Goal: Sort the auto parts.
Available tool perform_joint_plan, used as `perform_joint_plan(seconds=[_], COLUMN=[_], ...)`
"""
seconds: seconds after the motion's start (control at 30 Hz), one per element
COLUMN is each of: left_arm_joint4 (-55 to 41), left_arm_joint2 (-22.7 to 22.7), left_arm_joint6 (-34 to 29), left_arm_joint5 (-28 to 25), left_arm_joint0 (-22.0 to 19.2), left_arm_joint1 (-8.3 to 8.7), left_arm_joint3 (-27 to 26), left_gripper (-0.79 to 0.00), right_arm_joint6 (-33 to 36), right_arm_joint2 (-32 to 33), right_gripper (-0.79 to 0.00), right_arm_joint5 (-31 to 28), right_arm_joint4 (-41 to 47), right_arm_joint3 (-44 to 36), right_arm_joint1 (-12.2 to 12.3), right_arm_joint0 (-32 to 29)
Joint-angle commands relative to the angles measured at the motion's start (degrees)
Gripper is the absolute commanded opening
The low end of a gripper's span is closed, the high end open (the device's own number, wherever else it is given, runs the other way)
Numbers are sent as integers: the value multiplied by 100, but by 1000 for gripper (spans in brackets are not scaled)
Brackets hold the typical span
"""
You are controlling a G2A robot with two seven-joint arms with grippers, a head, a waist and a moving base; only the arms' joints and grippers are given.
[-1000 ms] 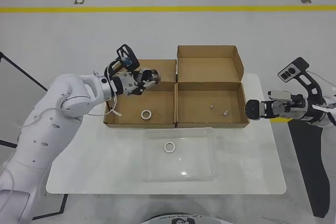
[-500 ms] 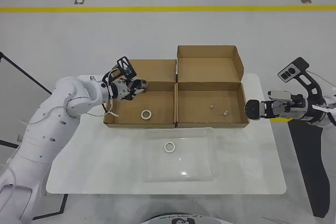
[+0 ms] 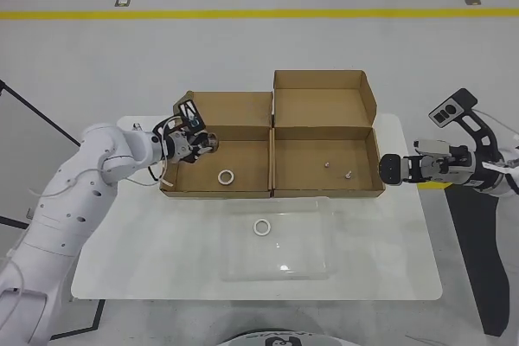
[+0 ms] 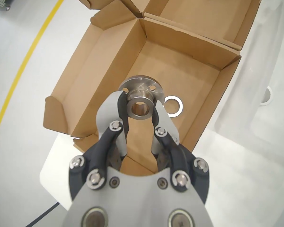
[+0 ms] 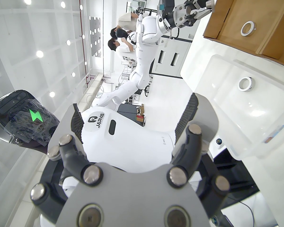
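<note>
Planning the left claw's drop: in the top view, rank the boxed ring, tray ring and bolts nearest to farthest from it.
1. Boxed ring, in the left box, close to the left claw.
2. Tray ring, in the clear tray nearer the robot.
3. Bolts, in the right box.

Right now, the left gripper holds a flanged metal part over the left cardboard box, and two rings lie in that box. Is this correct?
Not quite: one ring lies in the left cardboard box, as the left wrist view shows. The left gripper does hold the flanged metal part over it. The second ring is in the clear tray.
</note>
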Motion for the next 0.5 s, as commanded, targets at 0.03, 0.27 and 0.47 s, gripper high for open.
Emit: perform_joint_plan(seconds=[0.03, 0.27, 0.47], left_arm_joint4=[104, 447, 793], left_arm_joint2=[13, 187, 376], left_arm_joint6=[-44, -136, -237], left_arm_joint5=[-55, -234, -455], left_arm_joint0=[12, -79, -256], left_arm_joint1=[4, -26, -67], left_arm_joint3=[43, 188, 263], left_gripper=[-785, -785, -785], right_arm_joint6=[0, 0, 0], right_arm_joint2=[0, 0, 0], right_gripper=[0, 0, 0], right_arm_joint5=[0, 0, 0], right_arm_joint4=[0, 0, 0], right_arm_joint3=[0, 0, 0], right_arm_joint1=[0, 0, 0], right_arm_joint0=[0, 0, 0])
